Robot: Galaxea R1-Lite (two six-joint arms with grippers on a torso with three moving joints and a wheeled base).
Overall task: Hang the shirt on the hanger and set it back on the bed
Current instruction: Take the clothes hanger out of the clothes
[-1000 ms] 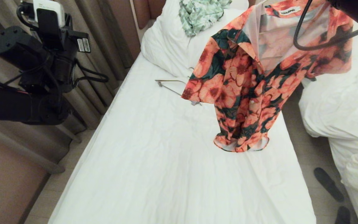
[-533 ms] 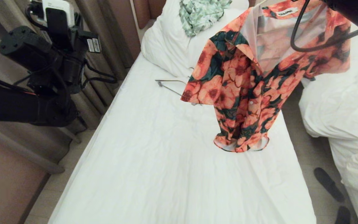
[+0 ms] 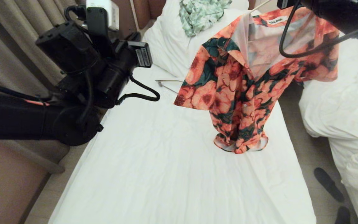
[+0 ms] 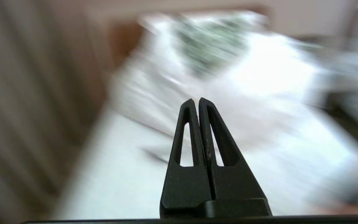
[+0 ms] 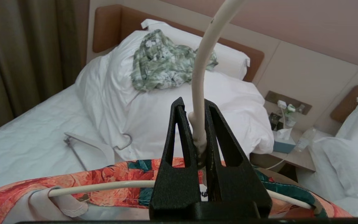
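Right gripper point(image 5: 200, 137) clamped on thin cream-white wire hanger's point(image 5: 197, 93) twisted neck, so orange-flowered short-sleeved shirt point(image 3: 247, 84) drapes above white-sheeted bed point(image 3: 166, 161); left gripper point(image 4: 196, 102) closed, empty.

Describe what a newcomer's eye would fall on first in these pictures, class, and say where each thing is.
First, the orange-flowered shirt, hanging on a cream wire hanger above the right side of the white-sheeted bed, its hem brushing the sheet. The right tool is shut on the hanger's neck. Next, the black left arm at the left of the head view, its left tool shut and empty, and a pale green leaf-print garment crumpled on the pillows.
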